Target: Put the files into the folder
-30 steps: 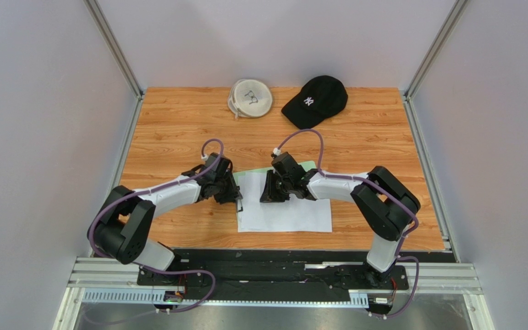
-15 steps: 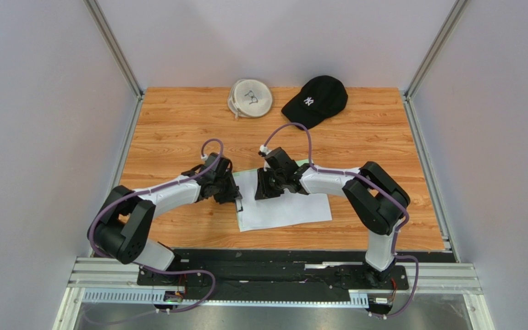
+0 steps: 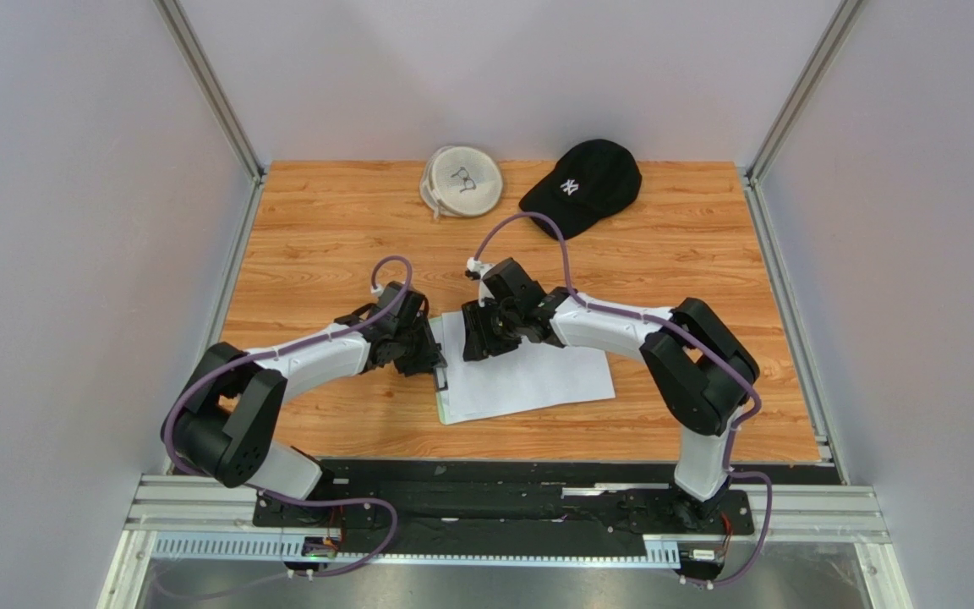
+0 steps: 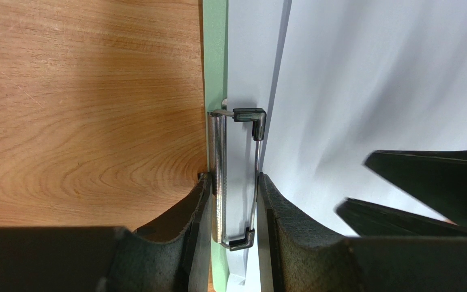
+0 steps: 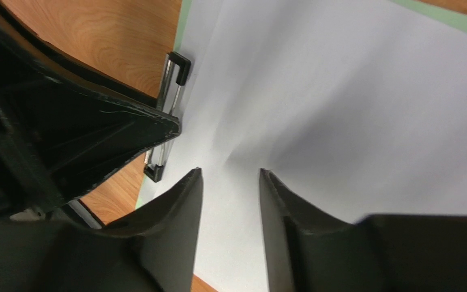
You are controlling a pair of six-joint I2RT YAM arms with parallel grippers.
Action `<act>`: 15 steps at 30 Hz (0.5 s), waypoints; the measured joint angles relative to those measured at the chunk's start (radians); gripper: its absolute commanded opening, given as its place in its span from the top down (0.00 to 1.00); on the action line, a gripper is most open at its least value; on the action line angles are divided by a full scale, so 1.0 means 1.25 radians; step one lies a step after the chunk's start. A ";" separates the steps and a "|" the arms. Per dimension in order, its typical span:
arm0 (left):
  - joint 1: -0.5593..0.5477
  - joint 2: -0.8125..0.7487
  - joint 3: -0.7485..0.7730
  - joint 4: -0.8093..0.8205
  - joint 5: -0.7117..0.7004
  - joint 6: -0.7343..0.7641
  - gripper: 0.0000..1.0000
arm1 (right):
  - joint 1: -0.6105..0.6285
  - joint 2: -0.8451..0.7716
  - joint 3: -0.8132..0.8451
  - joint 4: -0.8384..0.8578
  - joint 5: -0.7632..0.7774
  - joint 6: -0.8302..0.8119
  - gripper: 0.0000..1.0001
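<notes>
The files, white sheets blank side up (image 3: 533,377), lie on the pale green folder, of which only thin edges show in the left wrist view (image 4: 214,55) and the right wrist view (image 5: 452,16). My left gripper (image 3: 434,363) is shut on the folder's metal clip (image 4: 219,146), with its jaws squeezing the clip from both sides (image 4: 235,182). My right gripper (image 3: 477,340) is open, its fingertips a little above the sheets (image 5: 230,173) just right of the clip (image 5: 168,91). The sheets' left edge reaches the clip's wire.
A white round pouch (image 3: 463,180) and a black baseball cap (image 3: 581,185) lie at the table's far edge. Metal frame posts and grey walls stand on both sides. Bare wood lies left of the folder (image 4: 83,103).
My right gripper has risen a little and is opening. The sheets have turned slightly and now cover the green board. My left gripper has stayed on the clip.
</notes>
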 measured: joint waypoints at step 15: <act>0.000 0.000 0.000 0.000 0.000 0.000 1.00 | -0.316 -0.152 0.003 -0.206 0.189 -0.017 0.00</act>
